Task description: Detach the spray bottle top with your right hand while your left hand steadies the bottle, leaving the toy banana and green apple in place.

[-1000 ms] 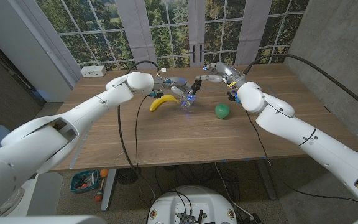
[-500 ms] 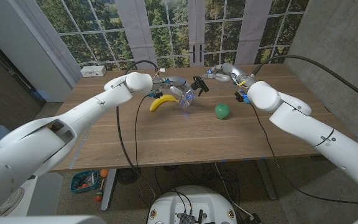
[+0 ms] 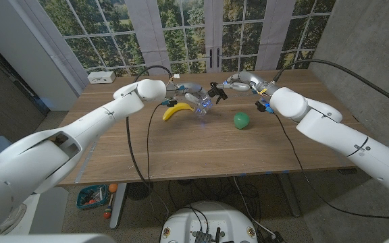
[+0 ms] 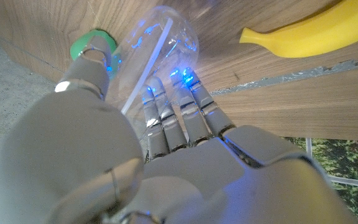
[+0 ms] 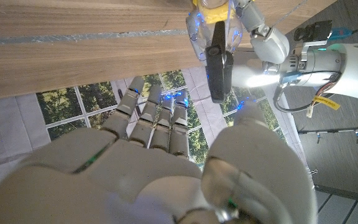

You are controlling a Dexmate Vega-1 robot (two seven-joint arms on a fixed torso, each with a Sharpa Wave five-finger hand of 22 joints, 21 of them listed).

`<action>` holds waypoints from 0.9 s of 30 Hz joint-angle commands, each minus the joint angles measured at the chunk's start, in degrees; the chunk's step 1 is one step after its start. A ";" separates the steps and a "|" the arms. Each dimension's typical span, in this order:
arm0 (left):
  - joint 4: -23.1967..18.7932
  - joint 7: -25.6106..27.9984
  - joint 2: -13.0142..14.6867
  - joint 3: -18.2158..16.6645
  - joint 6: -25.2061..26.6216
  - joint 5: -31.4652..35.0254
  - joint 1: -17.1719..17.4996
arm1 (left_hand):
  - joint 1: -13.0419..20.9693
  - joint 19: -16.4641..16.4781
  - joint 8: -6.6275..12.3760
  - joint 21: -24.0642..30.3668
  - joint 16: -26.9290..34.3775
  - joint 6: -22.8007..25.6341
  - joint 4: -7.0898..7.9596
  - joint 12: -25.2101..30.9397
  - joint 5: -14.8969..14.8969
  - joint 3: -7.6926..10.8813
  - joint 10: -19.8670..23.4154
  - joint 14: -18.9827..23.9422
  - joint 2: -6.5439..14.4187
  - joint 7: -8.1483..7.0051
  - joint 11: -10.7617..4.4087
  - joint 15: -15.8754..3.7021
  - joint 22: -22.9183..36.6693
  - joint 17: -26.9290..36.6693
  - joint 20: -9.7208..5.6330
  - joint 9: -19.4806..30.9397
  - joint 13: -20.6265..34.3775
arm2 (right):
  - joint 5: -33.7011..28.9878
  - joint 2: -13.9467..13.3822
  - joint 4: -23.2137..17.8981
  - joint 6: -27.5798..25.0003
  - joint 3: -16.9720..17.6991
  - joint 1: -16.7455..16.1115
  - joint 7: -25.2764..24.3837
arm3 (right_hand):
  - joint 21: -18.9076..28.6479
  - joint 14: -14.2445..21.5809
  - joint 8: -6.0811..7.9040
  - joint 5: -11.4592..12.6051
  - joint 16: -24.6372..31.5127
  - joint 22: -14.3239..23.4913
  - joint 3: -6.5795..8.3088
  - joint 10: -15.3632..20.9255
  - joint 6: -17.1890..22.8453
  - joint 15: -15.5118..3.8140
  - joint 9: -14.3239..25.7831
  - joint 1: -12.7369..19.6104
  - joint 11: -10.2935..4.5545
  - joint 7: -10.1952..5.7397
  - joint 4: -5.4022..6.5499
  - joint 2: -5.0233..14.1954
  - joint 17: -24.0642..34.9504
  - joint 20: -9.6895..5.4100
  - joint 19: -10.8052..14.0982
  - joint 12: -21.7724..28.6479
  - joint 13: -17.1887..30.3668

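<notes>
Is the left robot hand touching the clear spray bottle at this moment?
Touching. In the left wrist view, the left robot hand has fingers pressed along the clear spray bottle, with the thumb on the opposite side.

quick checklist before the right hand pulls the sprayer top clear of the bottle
1. Left hand holds the bottle: ok.
2. Right hand holds the black sprayer top: not yet.
3. Top fully free of the bottle, dip tube included: not yet.
4. Toy banana lies apart from both hands: ok.
5. Green apple lies on the table, apart from the hands: ok.
</notes>
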 commanded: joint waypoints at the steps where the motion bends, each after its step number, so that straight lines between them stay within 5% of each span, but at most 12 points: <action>1: 0.04 0.89 -0.55 -0.06 -0.03 0.16 0.15 | 4.40 0.18 0.46 0.41 0.28 16.86 6.36 1.72 0.44 6.78 24.54 2.21 9.47 1.30 -3.10 -9.92 0.10 0.06 -0.26 -0.02 6.32 | -4.22 -0.58 -0.61 -1.38 -3.42 2.27 1.66 | -0.04 0.66 0.67 0.63 0.11 0.14 0.54 1.45 1.18 -0.58 0.27 2.13 -0.52 -0.51 -1.22 0.22 0.15 -0.10 0.72 0.67 0.28; 4: 0.17 0.81 -0.70 0.02 -0.04 0.12 0.05 | 4.35 0.18 0.42 0.42 0.27 16.78 6.39 1.68 0.44 6.75 24.49 2.18 9.44 1.32 -3.19 -9.80 0.11 0.06 -0.25 -0.04 6.38 | -5.17 -0.22 -0.02 -1.05 -3.96 2.63 1.80 | 0.09 1.73 1.23 0.90 0.59 0.14 1.47 2.25 2.38 -1.24 0.44 4.59 -1.29 -0.94 -2.81 0.48 0.20 -0.50 1.35 0.93 0.49; 11: 0.09 0.69 -0.83 0.14 0.32 0.13 -0.08 | 4.33 0.15 0.45 0.45 0.28 16.79 6.41 1.59 0.44 6.78 24.47 2.16 9.49 1.28 -3.18 -9.81 0.11 0.07 -0.26 -0.02 6.45 | -6.54 0.57 1.27 1.08 -4.12 2.45 1.02 | 0.37 3.06 2.77 0.95 1.44 0.15 2.49 4.71 5.65 -2.07 0.81 7.11 -1.81 -1.69 -4.05 1.09 0.54 -1.19 2.41 1.79 0.95; 20: 0.33 0.24 -1.04 0.52 0.68 0.29 -0.45 | 4.39 0.20 0.43 0.53 0.31 16.82 6.32 1.47 0.41 6.76 24.51 2.14 9.45 1.27 -3.28 -9.88 0.11 0.10 -0.28 -0.07 6.52 | -6.18 2.23 3.93 8.97 -1.33 -1.12 -5.01 | 2.60 10.26 10.92 0.47 5.14 0.38 7.73 16.48 22.79 -7.60 1.92 14.49 -5.16 -2.90 -4.80 7.31 1.63 -5.53 6.29 5.97 3.22; 27: 0.40 0.19 -1.10 0.74 0.75 0.55 -0.59 | 4.36 0.13 0.46 0.55 0.34 16.75 6.33 1.36 0.38 6.73 24.49 2.17 9.46 1.25 -3.28 -9.88 0.11 0.12 -0.30 0.01 6.54 | -6.29 3.10 4.96 10.97 -0.19 -2.38 -6.57 | 3.56 12.76 11.76 0.68 5.21 0.43 9.65 20.19 24.80 -9.25 1.53 15.74 -6.20 -2.50 -4.49 8.53 1.09 -6.66 7.43 7.22 3.80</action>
